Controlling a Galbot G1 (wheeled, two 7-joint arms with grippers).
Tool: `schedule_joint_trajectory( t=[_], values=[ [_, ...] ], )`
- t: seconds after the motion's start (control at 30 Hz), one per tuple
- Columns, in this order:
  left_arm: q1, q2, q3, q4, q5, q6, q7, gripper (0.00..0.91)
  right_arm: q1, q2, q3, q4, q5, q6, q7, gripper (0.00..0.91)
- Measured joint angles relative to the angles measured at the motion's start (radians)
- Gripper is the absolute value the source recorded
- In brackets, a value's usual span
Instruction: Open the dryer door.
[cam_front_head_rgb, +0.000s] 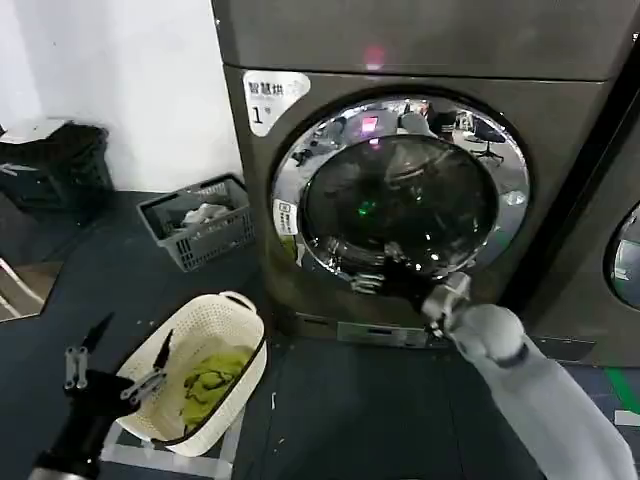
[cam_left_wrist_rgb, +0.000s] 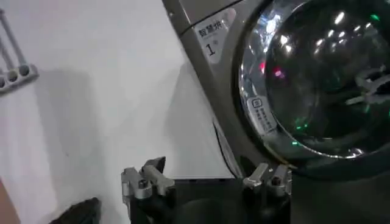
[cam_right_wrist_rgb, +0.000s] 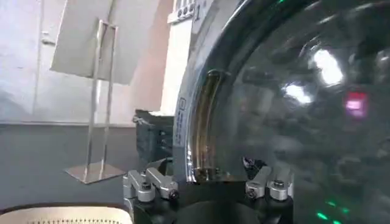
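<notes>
One right gripper (cam_front_head_rgb: 392, 272) meets the dryer door (cam_front_head_rgb: 400, 195) at its lower rim.

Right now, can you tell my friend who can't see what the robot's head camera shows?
The right claw reaches the lower rim of the dryer door, which looks closed. The left claw hangs open over a white basket of green cloth on the floor.

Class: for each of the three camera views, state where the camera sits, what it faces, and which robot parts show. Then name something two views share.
Head view: high, facing down at the dryer door; left gripper above the white basket, right gripper at the door.
Left wrist view: faces the door.
Right wrist view: close to the door.
Shared: the "1" sticker.
</notes>
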Motion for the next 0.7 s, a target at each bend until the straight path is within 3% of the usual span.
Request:
schedule_joint_trajectory(
  t=[0.7],
  values=[
    [0.016,-0.033,-0.006,-0.015,0.033,-0.013,0.019,0.907,0.25,0.165,-0.206,-0.241,-0.056,0.034,-0.028,0.907]
  ],
)
